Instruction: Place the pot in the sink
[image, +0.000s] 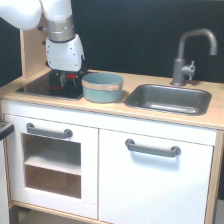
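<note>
The light blue-teal pot (102, 87) with its tan rim band stands upright on the wooden counter, between the black stovetop (42, 88) and the sink (169, 99). The sink is a dark grey basin toward the exterior view's right, with nothing in it. My gripper (66, 80) hangs low over the stovetop, just to the exterior view's left of the pot. Its dark fingers stand apart with a red burner ring showing between them, and they hold nothing. The pot's left rim is close to the nearer finger; I cannot tell if they touch.
A grey faucet (189, 54) rises behind the sink and arches over its back edge. A wooden side panel (31, 54) stands at the counter's far left behind the arm. White cabinet doors with grey handles (152, 148) sit below the counter.
</note>
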